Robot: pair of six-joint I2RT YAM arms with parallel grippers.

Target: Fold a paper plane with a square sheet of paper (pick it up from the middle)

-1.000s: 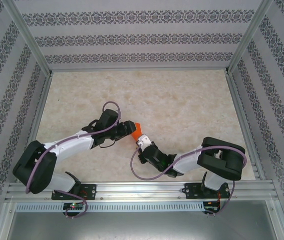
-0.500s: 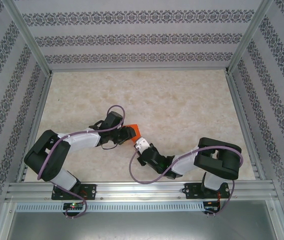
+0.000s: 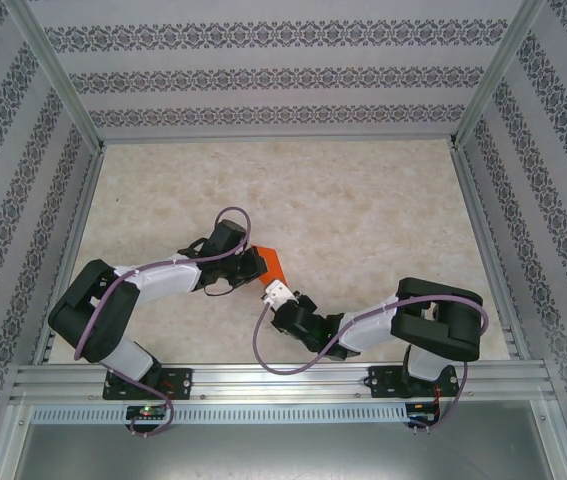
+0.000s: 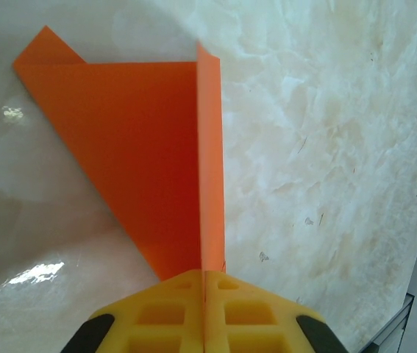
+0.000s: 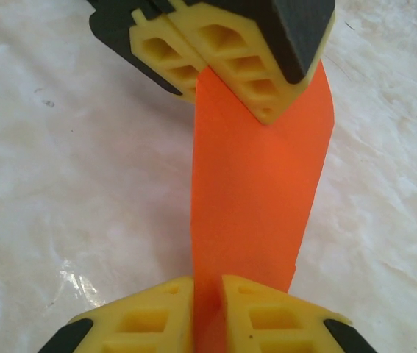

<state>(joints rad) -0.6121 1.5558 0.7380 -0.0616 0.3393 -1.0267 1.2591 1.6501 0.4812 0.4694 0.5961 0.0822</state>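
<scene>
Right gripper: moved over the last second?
Yes. The right gripper has shifted slightly toward the near rail and a little left, its fingers at the orange paper.

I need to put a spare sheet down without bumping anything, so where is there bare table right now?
The far half of the table, up to the back wall, is bare, and so is the strip along the right wall. It is crowded at the near middle, where the left gripper and right gripper meet at the orange paper.
</scene>
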